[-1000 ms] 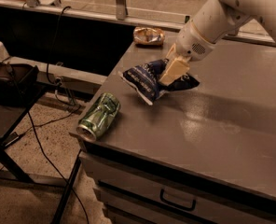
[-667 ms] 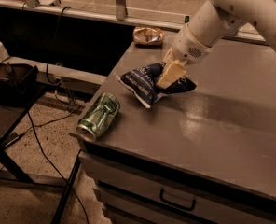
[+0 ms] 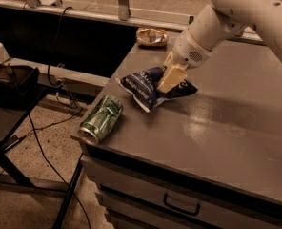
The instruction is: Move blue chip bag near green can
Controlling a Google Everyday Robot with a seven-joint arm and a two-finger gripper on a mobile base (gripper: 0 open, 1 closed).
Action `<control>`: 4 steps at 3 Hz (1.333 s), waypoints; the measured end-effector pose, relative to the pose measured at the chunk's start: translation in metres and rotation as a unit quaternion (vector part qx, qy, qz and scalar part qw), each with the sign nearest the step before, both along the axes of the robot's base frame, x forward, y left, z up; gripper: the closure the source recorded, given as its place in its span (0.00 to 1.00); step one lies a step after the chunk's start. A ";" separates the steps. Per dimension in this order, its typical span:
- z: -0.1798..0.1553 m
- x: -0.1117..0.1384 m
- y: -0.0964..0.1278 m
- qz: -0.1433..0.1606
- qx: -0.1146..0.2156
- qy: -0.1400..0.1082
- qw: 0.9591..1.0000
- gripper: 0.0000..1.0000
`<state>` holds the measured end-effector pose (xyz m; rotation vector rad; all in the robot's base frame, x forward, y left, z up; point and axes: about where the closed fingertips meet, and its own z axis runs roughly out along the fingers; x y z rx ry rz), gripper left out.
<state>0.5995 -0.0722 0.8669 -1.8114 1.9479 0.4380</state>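
One short gap remains on the surface: my tool, releasing the blue bag, has dragged it closer to the can.

Our gripper, releasing the blue chip bag, is further left than before. We see the bag closer to the green can.
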 end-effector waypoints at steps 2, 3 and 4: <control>-0.003 0.000 0.003 0.002 0.000 0.002 1.000 0.05; -0.004 0.001 0.004 0.003 0.000 0.003 1.000 0.00; -0.004 0.001 0.004 0.003 0.000 0.003 1.000 0.00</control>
